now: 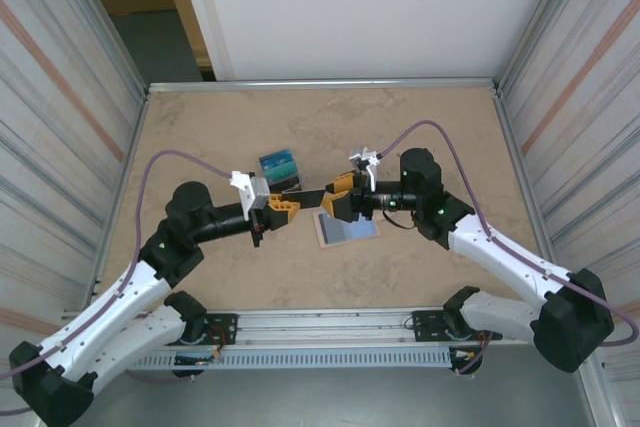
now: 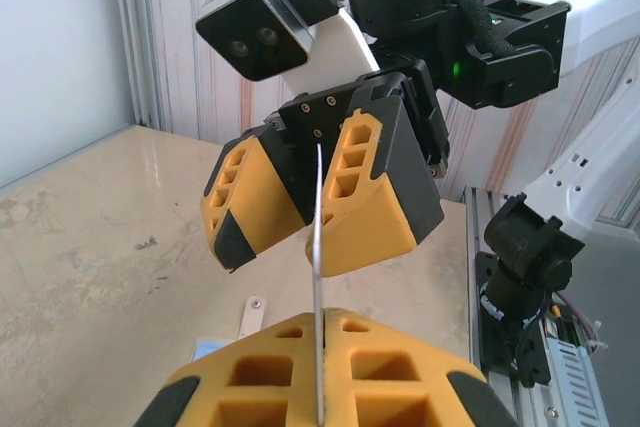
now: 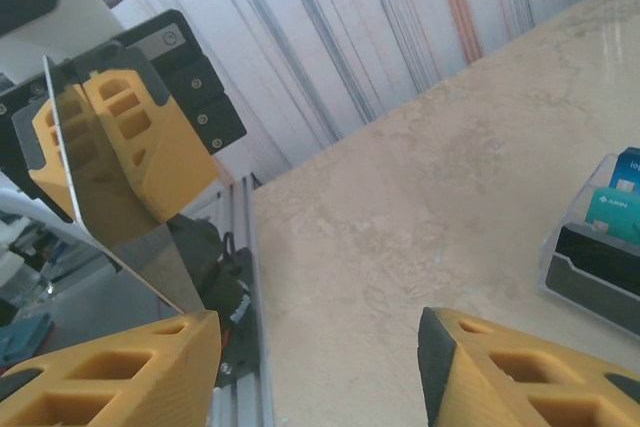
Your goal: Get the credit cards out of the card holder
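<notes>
A beige, marbled table (image 1: pixel 200 127) sits between striped side walls (image 1: pixel 60 97), with a white panel (image 1: pixel 350 7) behind it. A clear plastic stand (image 1: pixel 283 179) rests near the table's middle. An aluminium rail (image 1: pixel 330 319) lines the near edge.

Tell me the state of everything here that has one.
Card: in the air, gripped at one end.
Left pincer: shut on the card.
Right pincer: open, fingers near the card.
Card holder: lying open on the table.
Clear stand: upright, cards inside.
</notes>
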You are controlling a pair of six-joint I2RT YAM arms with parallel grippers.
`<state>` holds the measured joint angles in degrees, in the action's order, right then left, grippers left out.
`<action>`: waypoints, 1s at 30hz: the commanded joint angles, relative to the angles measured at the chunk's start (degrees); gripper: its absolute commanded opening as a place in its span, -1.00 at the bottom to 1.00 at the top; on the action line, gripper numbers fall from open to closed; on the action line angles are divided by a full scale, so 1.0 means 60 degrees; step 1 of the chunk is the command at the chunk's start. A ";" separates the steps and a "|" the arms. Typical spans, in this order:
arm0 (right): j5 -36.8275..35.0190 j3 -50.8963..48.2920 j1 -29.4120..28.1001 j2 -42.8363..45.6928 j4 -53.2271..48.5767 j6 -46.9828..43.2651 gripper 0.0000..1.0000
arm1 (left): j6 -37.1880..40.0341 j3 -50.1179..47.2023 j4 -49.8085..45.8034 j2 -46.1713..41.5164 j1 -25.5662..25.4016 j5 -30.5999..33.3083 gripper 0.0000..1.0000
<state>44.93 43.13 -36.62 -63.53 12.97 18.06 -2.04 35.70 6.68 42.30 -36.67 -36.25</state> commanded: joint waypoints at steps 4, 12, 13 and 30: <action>0.0803 0.0629 -0.0317 -0.0066 0.0474 -0.0037 0.02 | -0.0610 -0.0011 0.0845 0.0403 -0.0042 -0.0517 -1.00; 0.0605 0.0535 -0.0347 0.0470 -0.0057 -0.0366 -0.09 | -0.0575 -0.0016 0.0777 0.0301 -0.0042 -0.0169 -1.00; 0.0543 0.0498 -0.0347 0.0548 -0.0099 -0.0382 -0.09 | -0.0575 -0.0004 0.0769 0.0301 -0.0042 -0.0177 -1.00; 0.0565 0.0223 -0.0492 0.1077 -0.0357 -0.0502 -0.19 | -0.0682 0.0053 0.0872 0.0464 -0.0042 -0.0360 -1.00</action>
<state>44.88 44.40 -37.58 -58.37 9.78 16.58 -5.82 35.66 12.71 44.10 -36.58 -38.13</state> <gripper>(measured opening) 0.404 0.069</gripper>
